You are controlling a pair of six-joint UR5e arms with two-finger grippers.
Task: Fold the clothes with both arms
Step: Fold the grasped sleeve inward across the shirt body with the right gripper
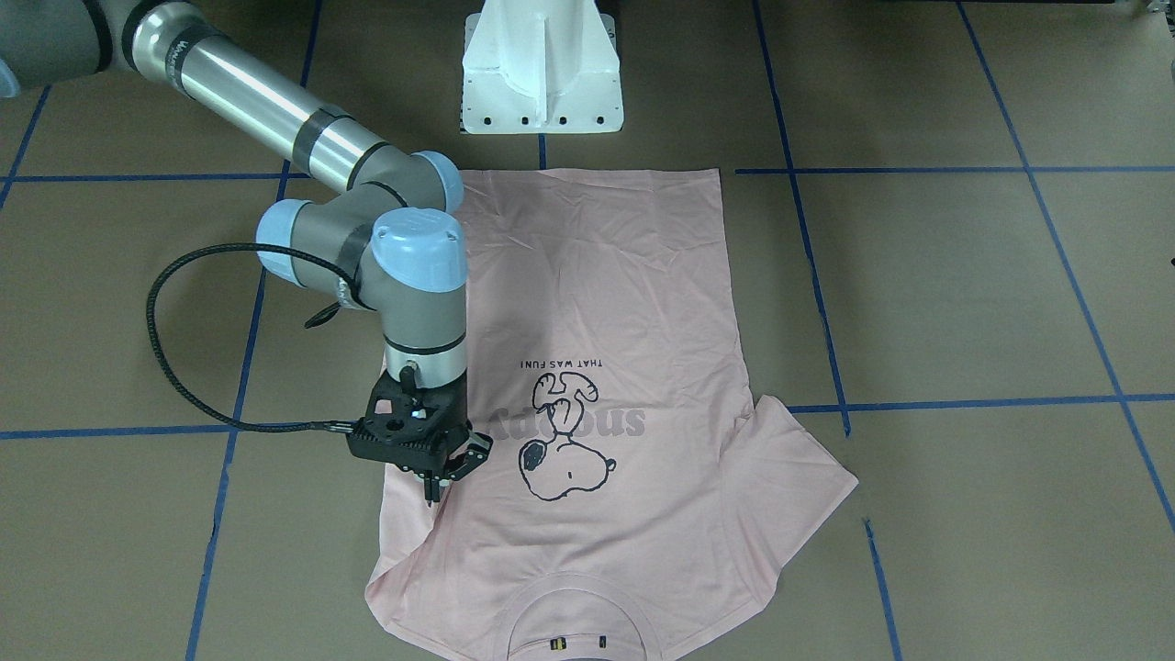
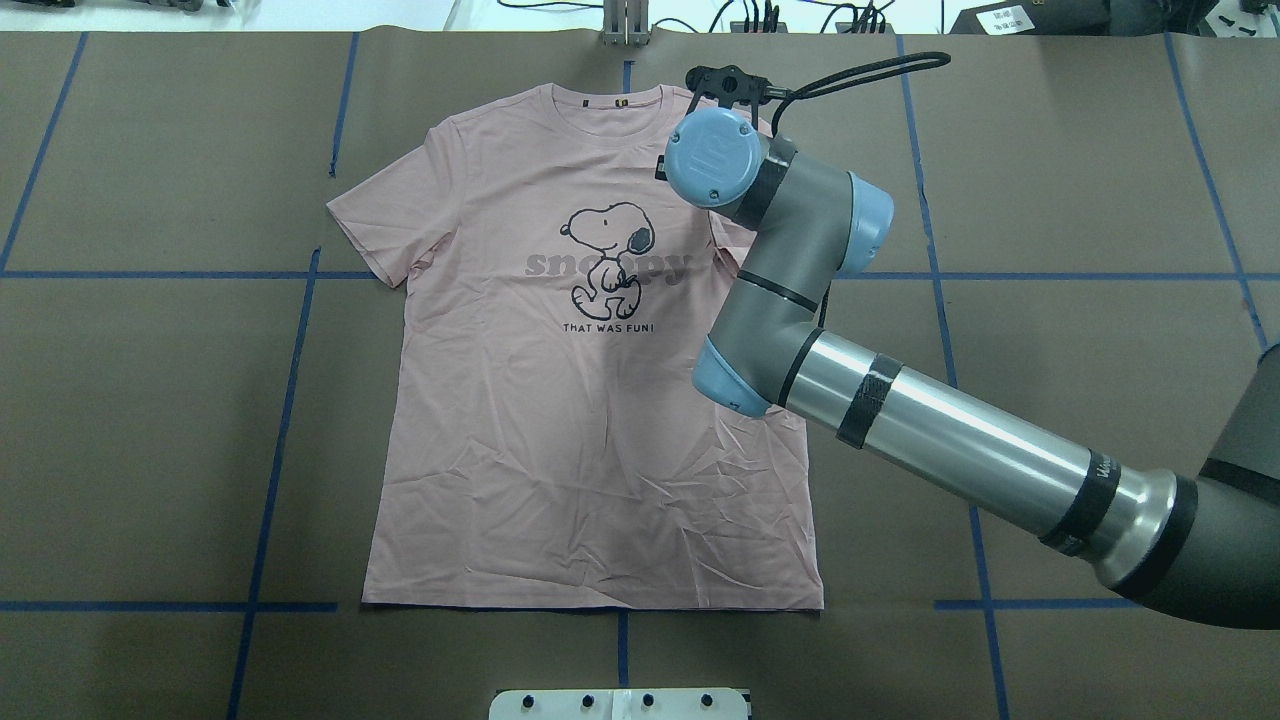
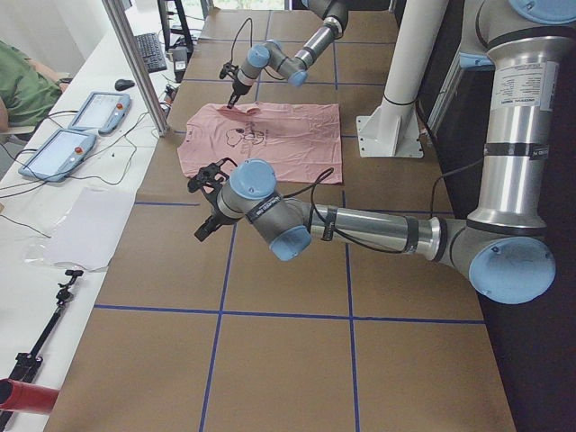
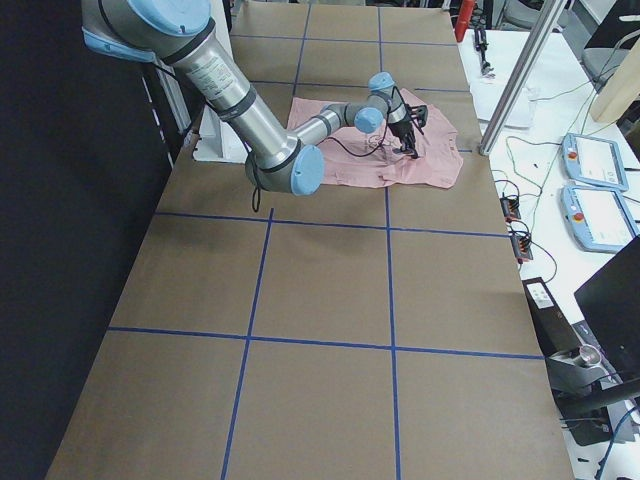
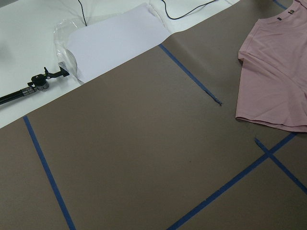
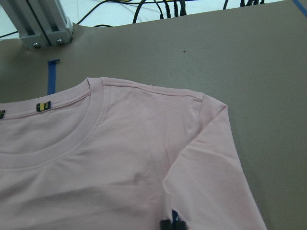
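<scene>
Right gripper [image 1: 433, 485]: fingers together, pinched on folded-in sleeve hem of pink Snoopy T-shirt [image 1: 597, 275]; wrist tilted. T-shirt flat, print up, on brown table [image 1: 964, 303]. Overhead view hides fingertips behind wrist. Left gripper [image 3: 203, 229]: side view only, opening cannot be told; above table, well apart from shirt.

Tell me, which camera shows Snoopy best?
The overhead view: Snoopy is upright, big and uncovered. The front-facing view shows him upside down. The left side view shows him tiny; in the right one the arm hides him. The wrist views miss him, showing only plain shirt.
</scene>
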